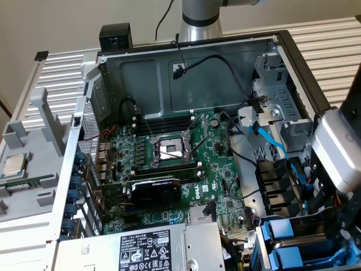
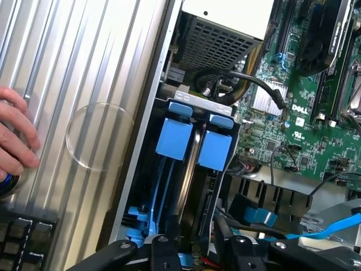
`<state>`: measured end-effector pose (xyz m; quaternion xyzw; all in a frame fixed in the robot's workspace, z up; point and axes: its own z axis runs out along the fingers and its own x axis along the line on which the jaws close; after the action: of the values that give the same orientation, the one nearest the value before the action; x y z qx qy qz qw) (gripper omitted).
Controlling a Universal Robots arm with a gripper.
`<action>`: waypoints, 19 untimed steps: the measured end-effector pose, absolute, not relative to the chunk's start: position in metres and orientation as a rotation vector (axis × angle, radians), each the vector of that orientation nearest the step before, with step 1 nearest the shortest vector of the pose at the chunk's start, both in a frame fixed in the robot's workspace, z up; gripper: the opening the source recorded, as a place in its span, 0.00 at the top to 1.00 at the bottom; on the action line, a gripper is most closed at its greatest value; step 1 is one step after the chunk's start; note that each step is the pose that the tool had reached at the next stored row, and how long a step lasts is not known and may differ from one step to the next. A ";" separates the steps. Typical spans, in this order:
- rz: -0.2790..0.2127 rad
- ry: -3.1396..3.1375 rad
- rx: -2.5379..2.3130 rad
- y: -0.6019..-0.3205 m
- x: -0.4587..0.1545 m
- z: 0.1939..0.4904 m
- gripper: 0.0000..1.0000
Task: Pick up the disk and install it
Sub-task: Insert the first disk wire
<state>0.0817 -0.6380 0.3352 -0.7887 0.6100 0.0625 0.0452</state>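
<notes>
The disk (image 2: 194, 164) stands edge-on in the drive bay at the corner of the open computer case, a thin grey slab between blue plastic rails. Two blue tabs (image 2: 172, 138) cap its far end. My gripper (image 2: 197, 251) reaches into the bay from above. Its black fingers (image 2: 161, 248) stand open on both sides of the frame's near end, not shut on it. In the exterior view the arm's white wrist (image 1: 338, 152) hangs over the bay at the right edge, and the blue frame (image 1: 280, 231) shows just below it.
The motherboard (image 1: 180, 164) with its empty processor socket fills the case floor. The grey power-supply box (image 1: 146, 248) sits at the front. A small processor chip (image 1: 14, 165) lies on the grey side panel. A person's hand (image 2: 14, 135) rests on the ribbed table beside a keyboard (image 2: 25, 237).
</notes>
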 end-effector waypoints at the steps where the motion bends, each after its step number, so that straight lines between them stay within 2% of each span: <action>1: 0.192 1.862 -2.408 -0.638 0.082 0.335 0.62; 9: 0.194 1.861 -2.407 -0.639 0.082 0.335 0.62; 11: 0.195 1.861 -2.406 -0.639 0.082 0.335 0.64; 13: 0.195 1.861 -2.406 -0.639 0.082 0.335 0.77; 14: 0.196 1.860 -2.406 -0.639 0.082 0.335 0.77; 15: 0.196 1.860 -2.406 -0.639 0.082 0.335 0.83; 19: 0.196 1.860 -2.406 -0.639 0.082 0.335 0.83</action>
<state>0.0824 -0.6393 0.3352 -0.7886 0.6097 0.0642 0.0472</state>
